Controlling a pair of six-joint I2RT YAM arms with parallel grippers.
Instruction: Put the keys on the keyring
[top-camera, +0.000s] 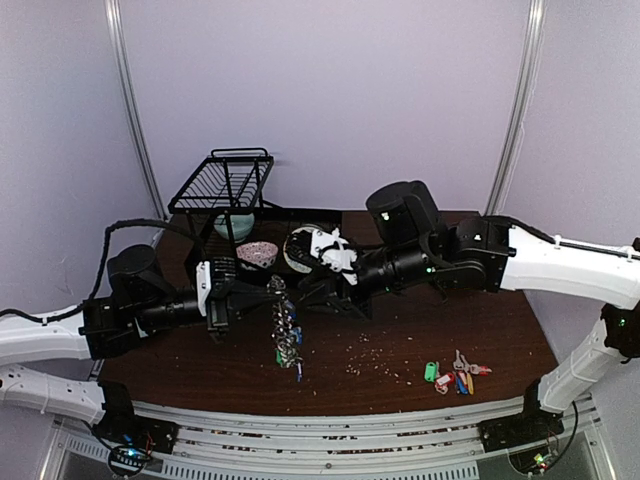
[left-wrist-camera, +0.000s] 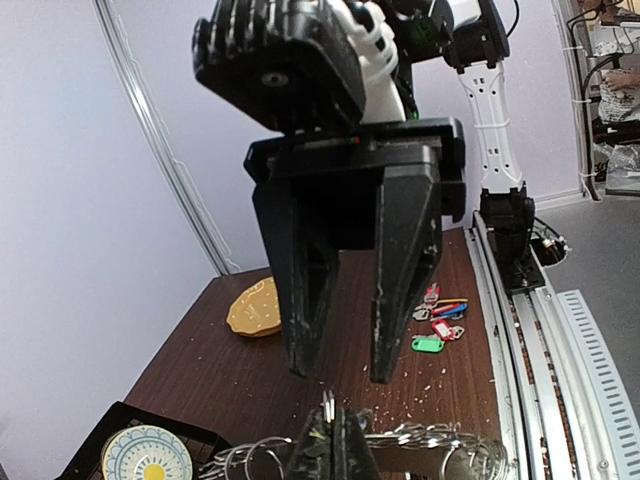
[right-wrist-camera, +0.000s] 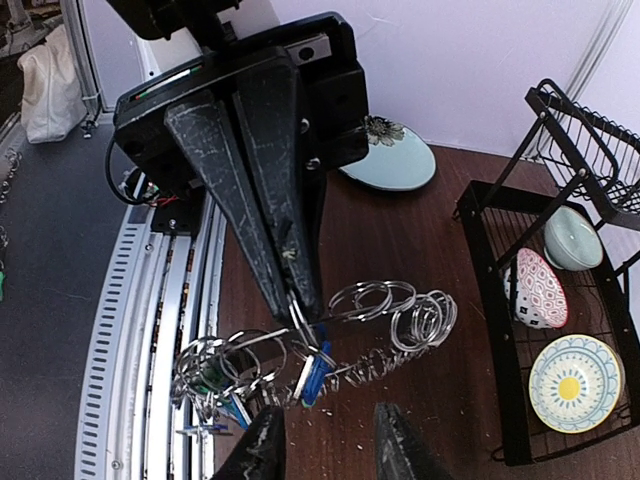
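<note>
The keyring (top-camera: 287, 335) hangs in the air over the table's middle, a bunch of silver rings (right-wrist-camera: 400, 315) with a blue tag (right-wrist-camera: 318, 372) and green tags. My left gripper (top-camera: 270, 292) is shut on it; in the left wrist view the gripper (left-wrist-camera: 336, 432) pinches thin silver rings at its tips. My right gripper (top-camera: 303, 292) faces it from the right. Its jaws (right-wrist-camera: 332, 445) stand open just short of the rings, with nothing between them. The keys (top-camera: 460, 360) lie on the table at the front right, short silver ones (left-wrist-camera: 424, 313) among green, red and blue tags.
A black dish rack (top-camera: 225, 185) stands at the back left above a tray of bowls and a patterned plate (right-wrist-camera: 570, 385). A brown-yellow plate (left-wrist-camera: 255, 308) and a pale blue plate (right-wrist-camera: 392, 165) lie on the table. Crumbs (top-camera: 365, 352) dot the wood. Metal rails (top-camera: 330, 430) run along the near edge.
</note>
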